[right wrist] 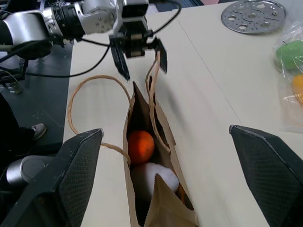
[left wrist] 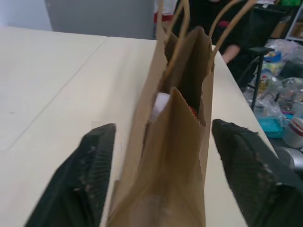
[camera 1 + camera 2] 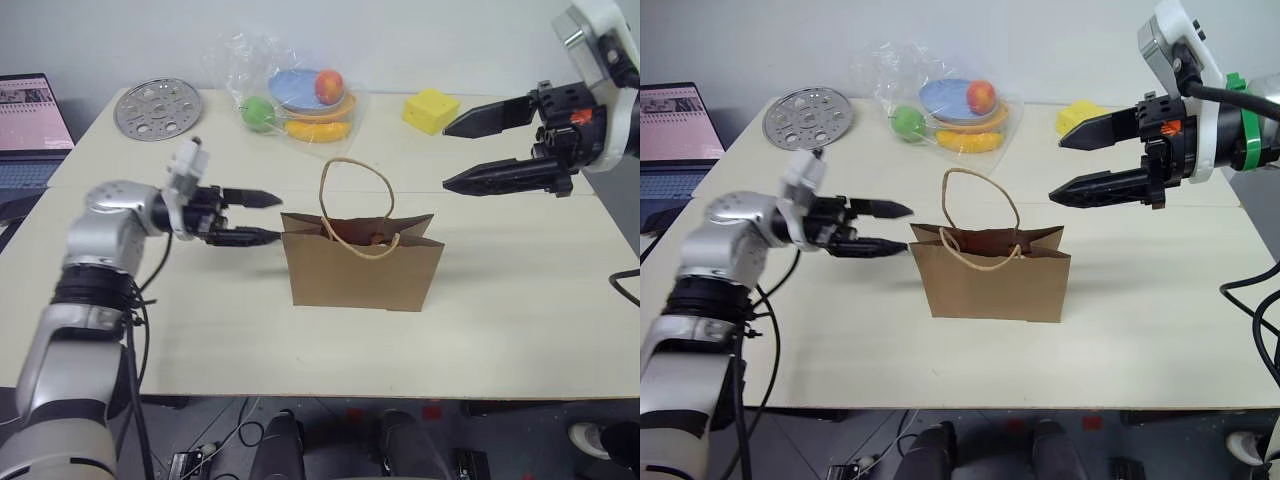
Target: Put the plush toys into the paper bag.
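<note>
Already both plush toys (image 1: 149,161) sit inside your light, floppy paper bag (image 3: 362,268); lift by its handles (image 3: 357,205), with left gripper (image 3: 265,217) and right gripper (image 3: 462,155) spread wide and empty.

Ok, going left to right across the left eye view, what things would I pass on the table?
Laptop → round metal disc → left hand → paper bag → yellow block → right hand. The clear-wrapped plastic fruit lies further back, overlapping the spans of the left hand and the paper bag, so it is left out.
</note>
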Controlling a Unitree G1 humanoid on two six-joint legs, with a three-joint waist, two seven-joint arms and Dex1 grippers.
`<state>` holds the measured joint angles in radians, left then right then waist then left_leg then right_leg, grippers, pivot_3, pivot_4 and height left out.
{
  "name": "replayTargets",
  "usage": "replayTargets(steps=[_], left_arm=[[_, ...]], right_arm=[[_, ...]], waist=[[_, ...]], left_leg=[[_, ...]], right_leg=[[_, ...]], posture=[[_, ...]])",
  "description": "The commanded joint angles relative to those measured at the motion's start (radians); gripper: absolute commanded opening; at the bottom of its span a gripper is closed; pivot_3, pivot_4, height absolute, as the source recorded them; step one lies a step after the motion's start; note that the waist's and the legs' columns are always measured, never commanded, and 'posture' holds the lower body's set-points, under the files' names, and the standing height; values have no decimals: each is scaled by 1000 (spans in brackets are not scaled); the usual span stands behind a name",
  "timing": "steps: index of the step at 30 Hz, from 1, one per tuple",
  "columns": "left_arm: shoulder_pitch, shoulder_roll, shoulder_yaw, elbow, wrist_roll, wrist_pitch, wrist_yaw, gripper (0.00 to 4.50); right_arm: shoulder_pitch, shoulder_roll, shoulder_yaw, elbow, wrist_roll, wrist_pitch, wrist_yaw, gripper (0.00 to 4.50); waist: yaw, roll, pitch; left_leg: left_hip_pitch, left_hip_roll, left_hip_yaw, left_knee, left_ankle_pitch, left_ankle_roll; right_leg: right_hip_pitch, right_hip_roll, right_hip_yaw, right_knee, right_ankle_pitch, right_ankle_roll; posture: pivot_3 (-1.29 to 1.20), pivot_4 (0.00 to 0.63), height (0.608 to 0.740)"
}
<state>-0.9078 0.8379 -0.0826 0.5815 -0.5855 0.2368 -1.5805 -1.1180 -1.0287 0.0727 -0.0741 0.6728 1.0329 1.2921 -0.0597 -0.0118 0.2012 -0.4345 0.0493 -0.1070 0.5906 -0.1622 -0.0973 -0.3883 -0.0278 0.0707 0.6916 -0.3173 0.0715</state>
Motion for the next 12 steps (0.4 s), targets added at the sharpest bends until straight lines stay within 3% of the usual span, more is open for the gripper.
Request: replayTargets(steps=[1, 5, 12], left_arm=[[-23, 78, 78, -62, 37, 58, 53, 4465], [-17, 155, 96, -166, 69, 123, 61, 4465], [-46, 138, 109, -168, 120, 114, 88, 4465]], right_arm=[[66, -41, -52, 25, -40, -73, 4, 4500], [184, -73, -83, 71, -69, -152, 26, 4500], [258, -68, -104, 102, -88, -209, 22, 4500]], waist=[[0, 1, 0], [2, 1, 1], [1, 3, 2]], left_leg=[[0, 0, 0, 0, 0, 0], [0, 0, 0, 0, 0, 0], [0, 0, 0, 1, 0, 0]], right_leg=[[0, 0, 0, 0, 0, 0], [0, 0, 0, 0, 0, 0], [0, 0, 0, 2, 0, 0]], posture=[[0, 150, 740], [0, 150, 740], [0, 150, 740]])
